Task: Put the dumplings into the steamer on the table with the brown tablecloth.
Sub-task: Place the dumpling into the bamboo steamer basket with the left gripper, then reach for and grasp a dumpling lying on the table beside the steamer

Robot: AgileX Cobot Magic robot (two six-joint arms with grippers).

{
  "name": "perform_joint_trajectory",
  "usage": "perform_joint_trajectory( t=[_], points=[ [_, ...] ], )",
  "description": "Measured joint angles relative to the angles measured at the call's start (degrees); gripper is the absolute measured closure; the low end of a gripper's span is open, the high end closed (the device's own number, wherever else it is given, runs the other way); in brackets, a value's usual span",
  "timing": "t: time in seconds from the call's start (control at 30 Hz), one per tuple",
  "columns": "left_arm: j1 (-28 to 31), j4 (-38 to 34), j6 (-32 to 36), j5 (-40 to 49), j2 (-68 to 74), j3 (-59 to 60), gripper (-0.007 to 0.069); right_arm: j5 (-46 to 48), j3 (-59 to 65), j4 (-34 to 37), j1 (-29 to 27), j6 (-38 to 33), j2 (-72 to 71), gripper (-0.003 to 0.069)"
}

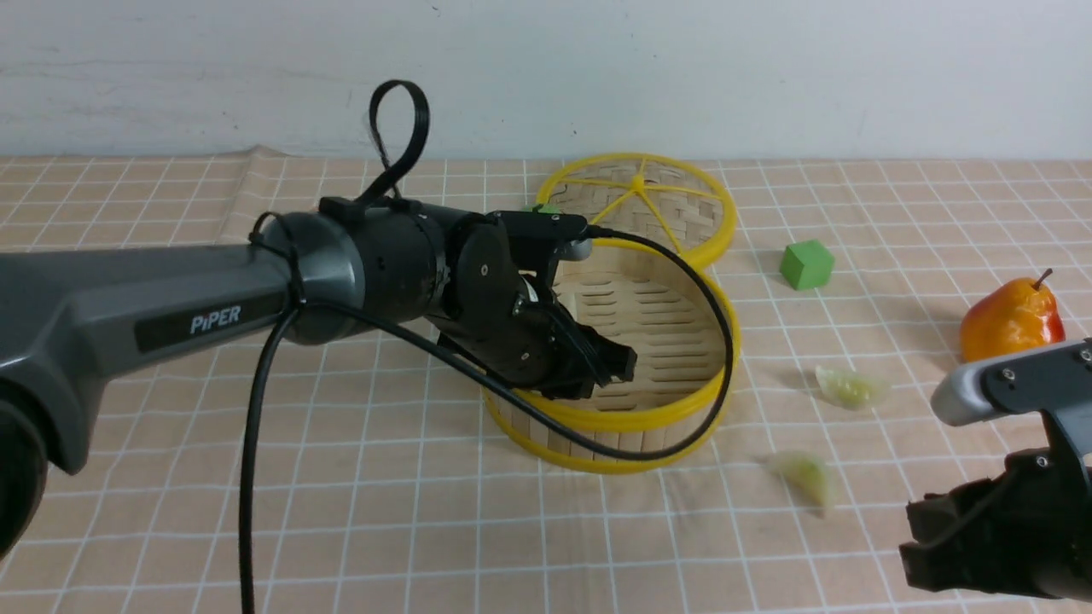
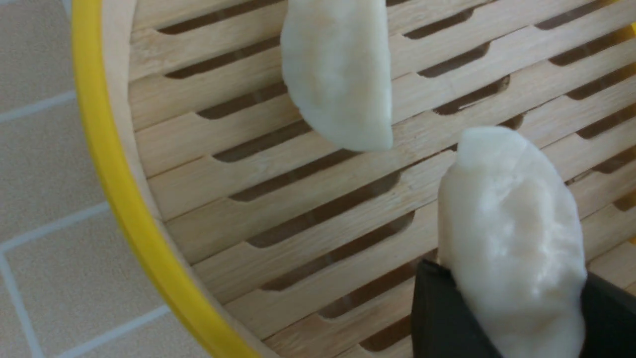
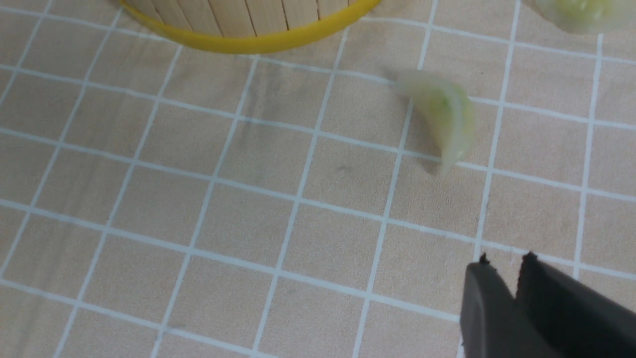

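The steamer [image 1: 648,418] stands mid-table on the brown tablecloth [image 1: 341,512]. My left gripper [image 1: 618,367] reaches down inside it, shut on a cream-white dumpling [image 2: 512,238] held between the black fingers [image 2: 442,318] just above the slatted floor. A second white dumpling [image 2: 343,74] lies on the slats near the yellow rim [image 2: 124,199]. Two pale green dumplings [image 1: 851,388] [image 1: 806,477] lie on the cloth to the right of the steamer. My right gripper [image 1: 909,546] hovers at the front right, its fingertips [image 3: 479,263] almost together and empty, short of the nearer green dumpling [image 3: 444,114].
The flat woven lid [image 1: 640,205] leans behind the steamer. A green cube [image 1: 806,264] sits right of it, and an orange-yellow pear [image 1: 1011,320] is at the far right. The left arm's black cable [image 1: 725,341] loops over the steamer's rim.
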Motion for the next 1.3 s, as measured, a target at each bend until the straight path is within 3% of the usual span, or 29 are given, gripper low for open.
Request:
perform_joint_trajectory(
  t=[0.23, 0.4, 0.6, 0.77, 0.8, 0.83, 0.87, 0.97, 1.03, 1.13, 1.3],
  points=[
    [-0.02, 1.55, 0.17, 2.64, -1.26, -2.23, 0.0102, 0.40, 0.00, 1.21, 0.00, 0.00, 0.00, 0.0554],
    [-0.09, 6.11, 0.17, 11.85, -7.18, -7.86, 0.0072, 7.74, -2.86, 1.49, -0.09, -0.75, 0.00, 0.0550],
    [-0.15, 11.36, -0.28, 29.71, -19.28, -11.03, 0.0207, 23.79, -16.96, 1.21, -4.92, -2.59, 3.23, 0.0543],
    [0.43, 12.80, -0.92, 37.76, -30.81, -6.63, 0.0386, 24.44, -25.71, 1.21, -10.76, -4.86, 11.03, 0.0512],
    [0.50, 13.21, -0.92, 38.21, -36.23, -1.64, 0.0459, 24.07, -28.36, 2.11, -11.97, -7.48, 15.12, 0.0473],
    [0.50, 13.20, -0.92, 38.14, -36.23, -1.01, 0.0468, 24.07, -28.36, 2.31, -12.05, -7.82, 15.67, 0.0473],
    [0.53, 13.27, -0.92, 37.37, -41.84, 4.59, 0.0544, 24.07, -30.84, 4.03, -12.26, -10.25, 20.19, 0.0421],
    [0.53, 13.70, -0.92, 34.55, -50.54, 16.20, 0.0638, 24.07, -36.12, 7.55, -12.26, -16.43, 28.23, 0.0291],
    [0.53, 14.40, -0.92, 33.10, -54.04, 20.10, 0.0638, 23.95, -38.57, 8.14, -12.20, -19.03, 31.99, 0.0245],
    [0.53, 16.33, -1.17, 30.53, -63.02, 33.67, 0.0638, 23.80, -45.93, 8.01, -12.20, -24.48, 40.46, 0.0099],
    [0.53, 16.55, -1.17, 30.31, -67.48, 43.71, 0.0638, 23.41, -52.22, 5.58, -12.20, -25.04, 47.63, 0.0053]
  ],
)
